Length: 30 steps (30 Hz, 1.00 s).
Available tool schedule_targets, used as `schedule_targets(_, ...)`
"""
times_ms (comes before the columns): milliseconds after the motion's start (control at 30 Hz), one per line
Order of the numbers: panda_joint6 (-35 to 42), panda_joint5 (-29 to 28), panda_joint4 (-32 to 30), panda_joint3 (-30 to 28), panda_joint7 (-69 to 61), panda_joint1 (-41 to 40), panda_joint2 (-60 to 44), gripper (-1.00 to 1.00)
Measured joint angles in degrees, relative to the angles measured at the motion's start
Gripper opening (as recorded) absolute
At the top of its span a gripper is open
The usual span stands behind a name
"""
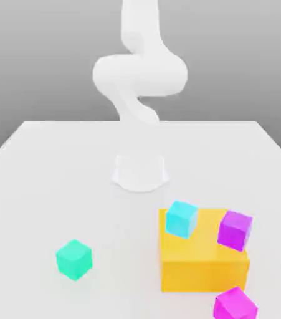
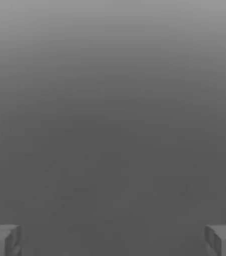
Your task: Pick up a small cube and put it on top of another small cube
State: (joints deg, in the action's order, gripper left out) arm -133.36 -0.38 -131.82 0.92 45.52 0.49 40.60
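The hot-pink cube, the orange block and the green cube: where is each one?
hot-pink cube [image 1: 235, 304]: exterior view, on its front face.
orange block [image 1: 204, 275]: exterior view, on its front face.
green cube [image 1: 74, 259]: exterior view, at its middle.

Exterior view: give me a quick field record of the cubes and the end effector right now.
magenta cube: on table, at orange block's front corner, exterior view's right
orange block: carries light-blue cube and purple cube
teal cube: alone on table, exterior view's left
end effector: fingers wide apart, holding nothing
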Motion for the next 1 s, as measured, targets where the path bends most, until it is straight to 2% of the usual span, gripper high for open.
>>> schedule_targets(567, -10.78, -3.75, -0.26, 6.23, -1.35, 3.97, -35.66, 0.0)
schedule_targets(1000, -20.3, -6.91, 0.14, 7.54, -1.81, 9.1, -62.65, 0.0)
